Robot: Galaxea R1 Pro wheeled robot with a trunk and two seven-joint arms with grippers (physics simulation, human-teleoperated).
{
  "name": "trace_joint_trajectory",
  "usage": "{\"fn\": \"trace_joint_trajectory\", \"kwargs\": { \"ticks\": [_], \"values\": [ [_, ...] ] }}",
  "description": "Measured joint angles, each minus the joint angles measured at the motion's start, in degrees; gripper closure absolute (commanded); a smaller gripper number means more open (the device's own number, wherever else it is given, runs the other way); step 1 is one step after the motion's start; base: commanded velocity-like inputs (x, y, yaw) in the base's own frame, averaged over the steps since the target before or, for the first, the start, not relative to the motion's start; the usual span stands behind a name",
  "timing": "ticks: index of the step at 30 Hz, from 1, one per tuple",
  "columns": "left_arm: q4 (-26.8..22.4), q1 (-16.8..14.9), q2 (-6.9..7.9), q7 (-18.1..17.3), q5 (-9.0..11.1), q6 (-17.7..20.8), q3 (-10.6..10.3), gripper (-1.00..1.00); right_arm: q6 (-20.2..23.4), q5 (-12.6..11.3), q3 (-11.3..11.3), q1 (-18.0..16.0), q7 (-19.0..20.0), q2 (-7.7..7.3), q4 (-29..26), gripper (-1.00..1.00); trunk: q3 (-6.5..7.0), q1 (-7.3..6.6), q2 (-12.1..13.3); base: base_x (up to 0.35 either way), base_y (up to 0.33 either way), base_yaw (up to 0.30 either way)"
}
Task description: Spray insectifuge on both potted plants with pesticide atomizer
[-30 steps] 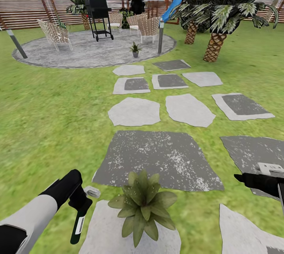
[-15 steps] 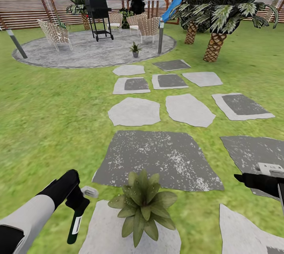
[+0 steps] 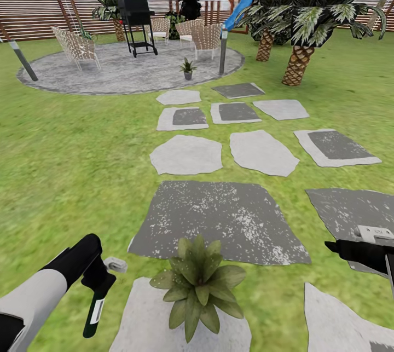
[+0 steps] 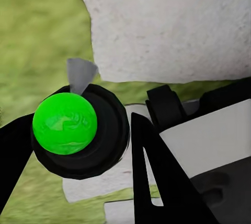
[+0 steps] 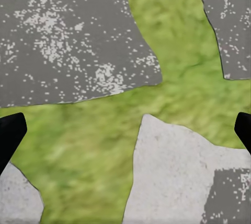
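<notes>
2 potted plants (image 3: 197, 286) (image 3: 187, 68); left hand (image 3: 97, 281) grasping pesticide atomizer (image 3: 94, 308), right hand (image 3: 334, 246) released.

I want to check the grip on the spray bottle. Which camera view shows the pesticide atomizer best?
The head view: the pesticide atomizer hangs whole from the left gripper, label visible. The left wrist view shows its round dark end between the fingers.

The dark spray bottle (image 3: 96, 308) hangs in the left gripper (image 3: 101, 281). One potted plant (image 3: 196, 285) stands just beside it; another plant (image 3: 187, 68) stands far off.
</notes>
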Motion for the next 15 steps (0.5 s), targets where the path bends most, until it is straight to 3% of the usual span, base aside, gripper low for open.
{"fn": "trace_joint_trajectory", "kwargs": {
  "ticks": [8, 15],
  "values": [
    [-0.1, -0.2, 0.06, 0.0, 0.0, 0.0, 0.0, 1.00, 0.0, 0.0, 0.0, 0.0, 0.0, 0.00, 0.0, -1.00, 0.00, 0.00, 0.0, 0.000, 0.000, 0.000],
    [-0.7, -0.2, -0.87, -0.1, 0.4, 0.0, -0.1, 1.00, 0.0, 0.0, 0.0, 0.0, 0.0, -0.02, 0.0, -1.00, -0.05, 0.00, 0.0, 0.000, 0.000, 0.018]
  ]
}}
